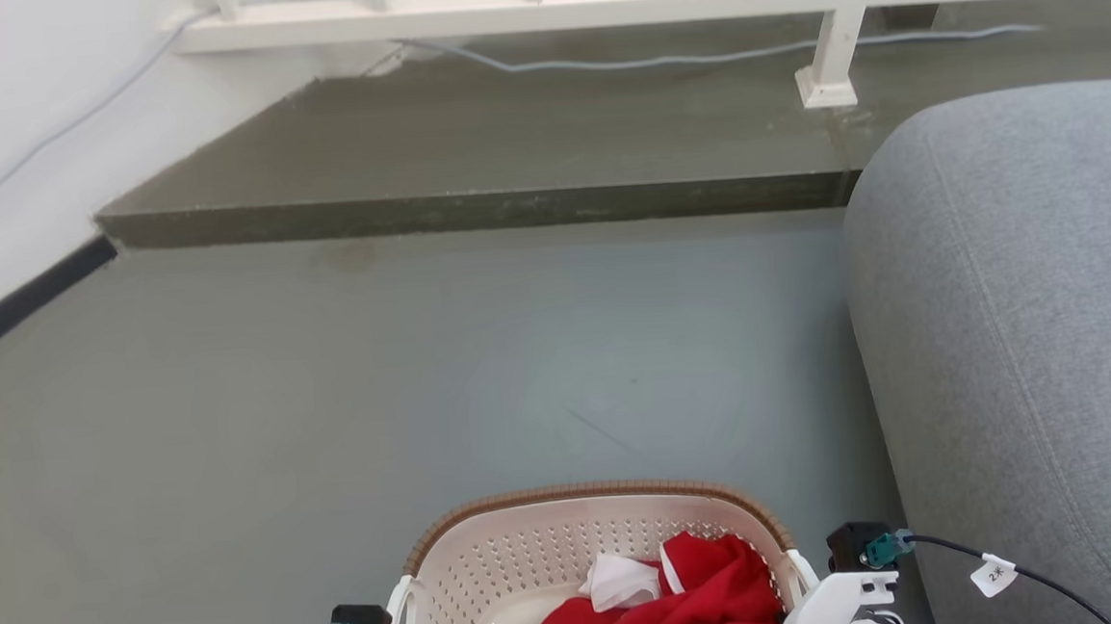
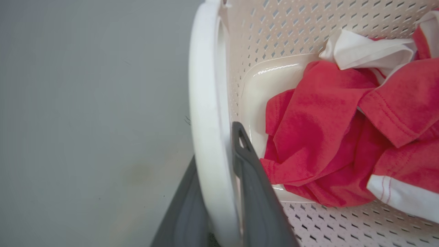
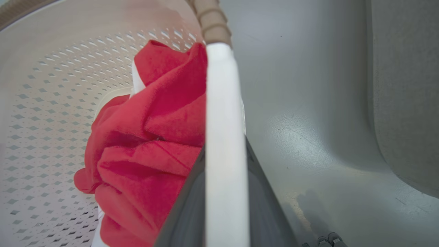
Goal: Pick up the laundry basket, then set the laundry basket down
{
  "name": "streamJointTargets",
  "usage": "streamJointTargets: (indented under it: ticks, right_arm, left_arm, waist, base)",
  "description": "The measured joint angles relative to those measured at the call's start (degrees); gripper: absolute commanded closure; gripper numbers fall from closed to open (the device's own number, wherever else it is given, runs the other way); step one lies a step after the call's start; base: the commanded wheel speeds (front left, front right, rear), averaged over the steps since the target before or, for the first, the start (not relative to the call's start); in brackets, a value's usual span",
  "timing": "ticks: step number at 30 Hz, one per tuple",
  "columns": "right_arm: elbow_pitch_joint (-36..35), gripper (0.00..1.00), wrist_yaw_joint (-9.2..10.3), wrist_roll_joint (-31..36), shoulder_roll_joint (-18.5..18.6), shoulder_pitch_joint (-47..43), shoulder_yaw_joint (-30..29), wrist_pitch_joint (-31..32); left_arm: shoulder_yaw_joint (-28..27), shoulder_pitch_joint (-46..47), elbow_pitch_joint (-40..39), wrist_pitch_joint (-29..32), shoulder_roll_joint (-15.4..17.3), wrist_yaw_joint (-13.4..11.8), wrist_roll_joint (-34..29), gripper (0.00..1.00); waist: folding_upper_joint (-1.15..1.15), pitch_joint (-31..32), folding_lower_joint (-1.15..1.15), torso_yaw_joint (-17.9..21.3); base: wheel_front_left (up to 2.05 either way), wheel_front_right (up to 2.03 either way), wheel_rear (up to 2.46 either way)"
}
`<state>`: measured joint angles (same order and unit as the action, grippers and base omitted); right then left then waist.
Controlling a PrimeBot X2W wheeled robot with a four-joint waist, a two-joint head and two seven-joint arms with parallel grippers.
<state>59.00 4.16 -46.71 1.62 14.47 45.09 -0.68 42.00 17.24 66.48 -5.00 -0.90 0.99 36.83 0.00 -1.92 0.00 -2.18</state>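
Head view first: basket gripped at both handles

Head view: the laundry basket (image 1: 532, 564) hangs between both arms, likely to keep it level. A grey sofa (image 1: 1019, 322) crowds the right, and open floor (image 1: 425, 378) runs ahead to a step (image 1: 472, 211).

Left wrist view: the left gripper (image 2: 216, 142) clamps the white handle (image 2: 205, 85), with a red garment (image 2: 319, 130) inside.

Right wrist view: the right gripper (image 3: 224, 145) pinches the other handle (image 3: 223, 103). Setting down forward looks safest.

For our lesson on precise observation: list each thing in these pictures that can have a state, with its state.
laundry basket: upright, gripped at both handles, clothes inside.
left gripper: shut on the left handle.
right gripper: shut on the right handle.
red garment: crumpled in the basket.
white cloth: bunched, lying against the red garment.
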Motion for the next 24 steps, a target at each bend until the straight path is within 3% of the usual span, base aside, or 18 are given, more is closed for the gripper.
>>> streamJointTargets:
  ticks: [24]
  right_arm:
    - [-1.2,1.0,2.1,-3.89,0.42,-0.08,3.93,0.23]
  left_arm:
    - [1.75,-0.16,-0.56,0.68,0.31,-1.26,1.14,1.0]
  waist:
    - [0.0,1.41,0.0,0.41]
  base:
    - [0.0,0.0,0.0]
